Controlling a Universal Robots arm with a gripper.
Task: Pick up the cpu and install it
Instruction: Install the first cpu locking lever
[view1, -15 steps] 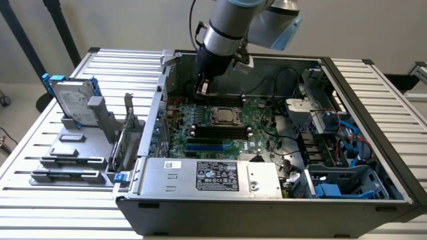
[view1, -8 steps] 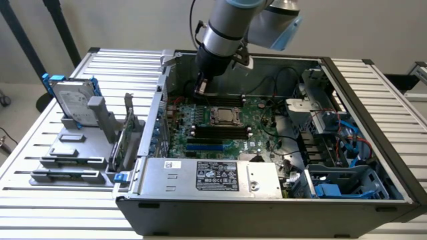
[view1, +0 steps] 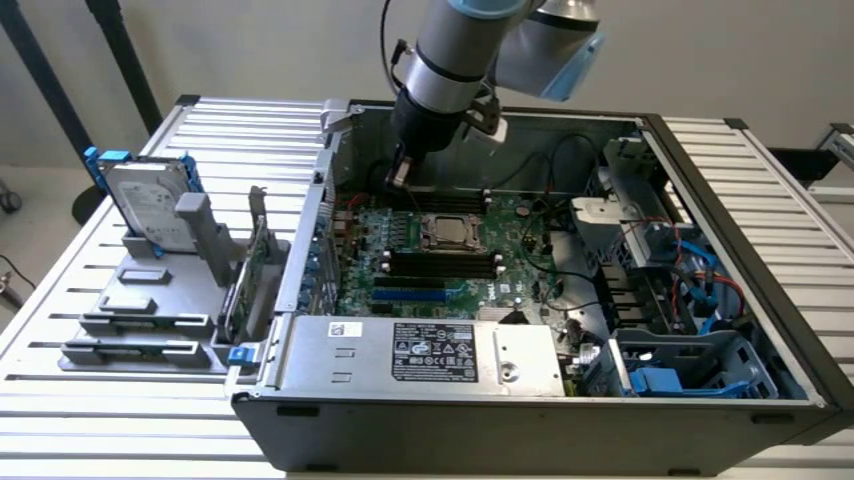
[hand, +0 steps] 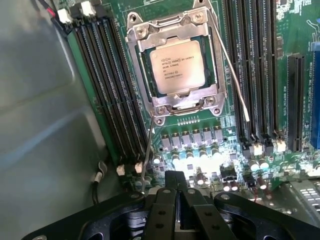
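White slatted metal tabletop (view1: 774, 200) in a pale-walled room carries one open dark grey computer case (view1: 534, 430). One small square silver-topped cpu (view1: 450, 232) (hand: 177, 65) sits in the socket frame on the green motherboard (view1: 521, 250), between two thin wire levers (hand: 233, 75). One black gripper (view1: 398, 175) (hand: 177, 176) hovers over the board's far edge, fingers seemingly pressed together, holding nothing. One silver hard drive in a blue frame (view1: 140, 205) stands at the exterior view's left.
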